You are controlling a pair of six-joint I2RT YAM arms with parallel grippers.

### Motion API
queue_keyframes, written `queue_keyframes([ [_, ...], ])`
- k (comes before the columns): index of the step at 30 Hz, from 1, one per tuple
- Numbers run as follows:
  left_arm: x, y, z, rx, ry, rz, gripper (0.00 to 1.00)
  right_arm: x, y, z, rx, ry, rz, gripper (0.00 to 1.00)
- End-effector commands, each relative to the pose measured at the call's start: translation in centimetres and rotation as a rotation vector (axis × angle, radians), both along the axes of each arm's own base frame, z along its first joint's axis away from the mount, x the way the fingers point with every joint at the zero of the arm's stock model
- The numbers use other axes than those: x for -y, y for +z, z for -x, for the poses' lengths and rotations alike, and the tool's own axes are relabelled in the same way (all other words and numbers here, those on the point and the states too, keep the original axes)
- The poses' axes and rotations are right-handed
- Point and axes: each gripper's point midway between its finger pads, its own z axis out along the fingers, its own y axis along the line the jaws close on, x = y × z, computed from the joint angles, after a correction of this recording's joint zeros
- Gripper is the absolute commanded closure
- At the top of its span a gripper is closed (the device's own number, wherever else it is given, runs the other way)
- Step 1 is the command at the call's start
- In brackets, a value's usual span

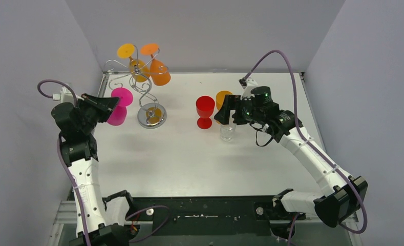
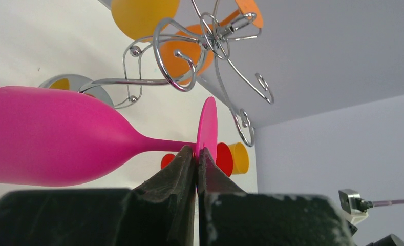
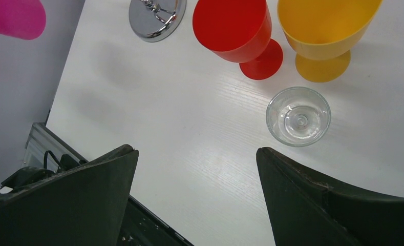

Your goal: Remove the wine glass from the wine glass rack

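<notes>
Pink wine glass point(image 2: 61, 136), beside the wine glass rack point(image 1: 146, 119): our left gripper point(image 2: 195, 152) clamps its foot, right gripper point(image 3: 197, 154) gapes.

A white table point(image 1: 189, 164) carries the wine glass rack point(image 1: 152, 116), which stands on its round shiny base toward the back left. Near the middle a red glass point(image 1: 205, 110) and a yellow glass point(image 1: 223, 97) stand upright side by side, with a small clear glass point(image 1: 227, 132) just in front of them

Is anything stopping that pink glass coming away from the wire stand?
Nothing visible. The left tool pinches the foot of the pink glass, and no wire of the stand loops its stem; the curled arms sit beside it.
</notes>
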Motion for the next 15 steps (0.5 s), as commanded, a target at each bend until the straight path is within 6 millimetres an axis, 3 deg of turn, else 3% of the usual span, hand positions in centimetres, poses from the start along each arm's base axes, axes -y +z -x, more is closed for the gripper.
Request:
queue_keyframes([
  [1, 1.6, -0.5, 1.2, -0.007, -0.065, -0.068, 1.0, -0.3, 2.0, -0.5, 0.041, 0.006, -0.029, 0.1],
  [7, 5.3, -0.4, 2.5, 0.075, -0.238, -0.122, 1.0, -0.7, 1.7, -0.4, 0.025, 0.012, -0.05, 0.1],
  [15, 11.9, 0.5, 5.9, 0.267, -0.549, -0.083, 1.0, -3.1, 3.0, 0.7, 0.05, 0.116, -0.202, 0.1],
])
